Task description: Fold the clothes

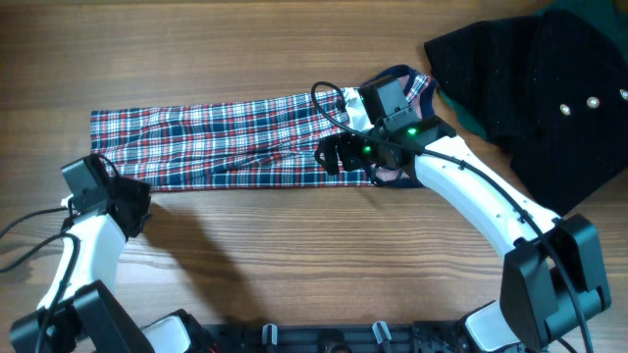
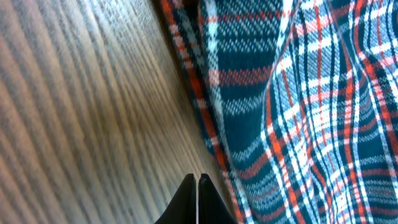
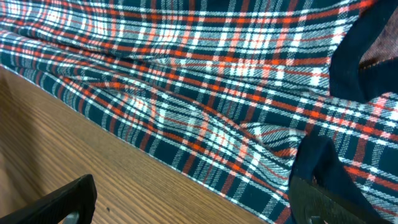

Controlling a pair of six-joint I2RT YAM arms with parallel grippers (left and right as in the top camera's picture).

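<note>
Left claw (image 2: 198,198) clenched empty over table (image 2: 74,112), just beside plaid garment (image 2: 298,112); right claw (image 3: 193,202) released above its near edge.

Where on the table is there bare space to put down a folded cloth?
Bare wood lies along the far edge beyond the plaid garment, and in front of it between the left gripper and the right arm. The right end is crowded: the black garment sits there.

text: none legible | labels: none | numbers: 0
</note>
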